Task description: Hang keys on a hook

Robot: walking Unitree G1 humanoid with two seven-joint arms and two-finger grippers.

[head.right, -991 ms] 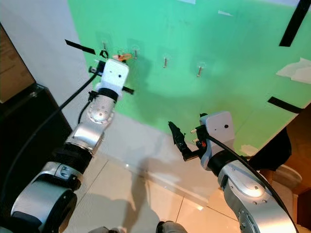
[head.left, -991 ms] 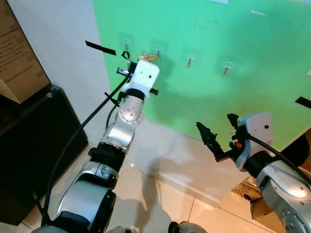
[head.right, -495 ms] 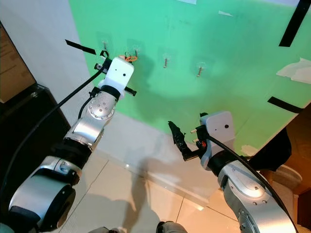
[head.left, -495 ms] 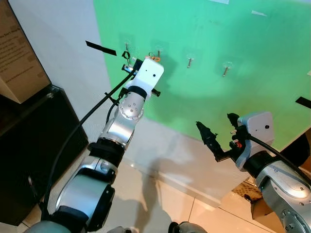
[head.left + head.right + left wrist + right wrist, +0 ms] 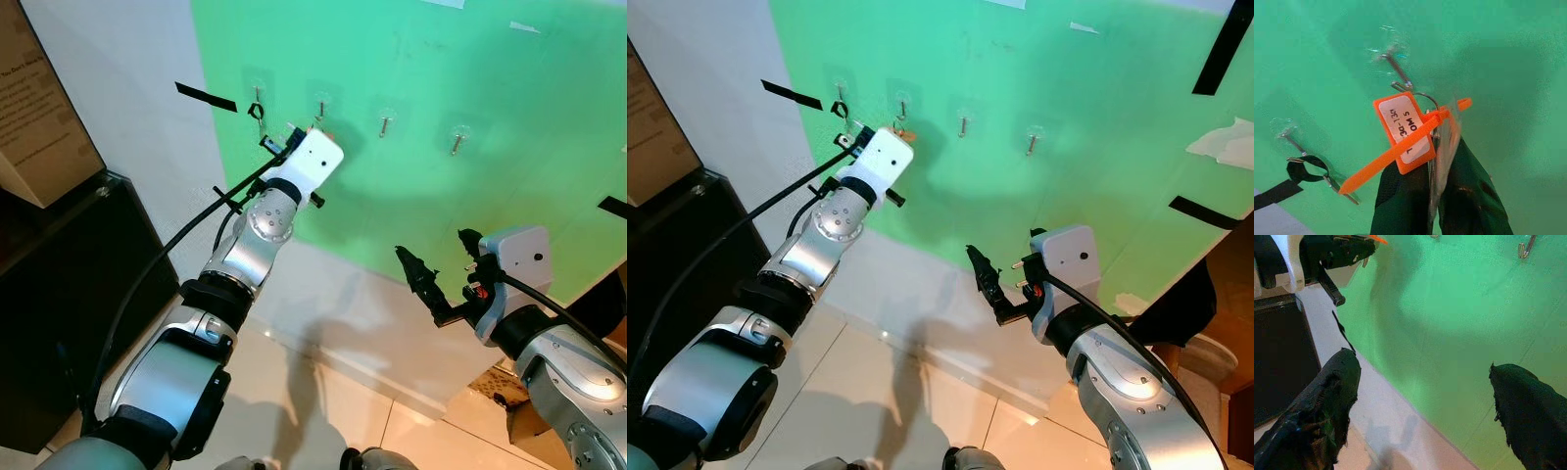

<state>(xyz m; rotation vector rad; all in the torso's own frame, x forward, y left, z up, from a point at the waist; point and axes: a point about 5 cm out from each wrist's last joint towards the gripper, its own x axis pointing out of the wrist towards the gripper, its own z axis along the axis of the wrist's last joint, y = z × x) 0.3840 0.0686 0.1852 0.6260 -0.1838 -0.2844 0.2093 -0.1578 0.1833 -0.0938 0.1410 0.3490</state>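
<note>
Several small metal hooks stick out of a green wall panel [image 5: 470, 78]. My left gripper [image 5: 1437, 147] is shut on a bunch of keys [image 5: 1442, 142] with an orange tag [image 5: 1403, 129]. It is raised to the second hook from the left [image 5: 320, 106], whose shaft [image 5: 1396, 68] lies just beyond the key ring [image 5: 1422, 95]. I cannot tell whether the ring is over the hook. The leftmost hook [image 5: 257, 98] carries a black loop. My right gripper [image 5: 431, 284] hangs open and lower, away from the wall, holding nothing.
A black cabinet [image 5: 59, 294] with a cardboard box [image 5: 34, 108] on top stands at the left. Black tape strips [image 5: 204, 95] are stuck on the wall. Below the green panel are a white wall strip and pale floor tiles [image 5: 323, 411].
My left gripper has carried the keys rightward and slightly down, from between the first two hooks to the second hook. The right arm has not moved.
</note>
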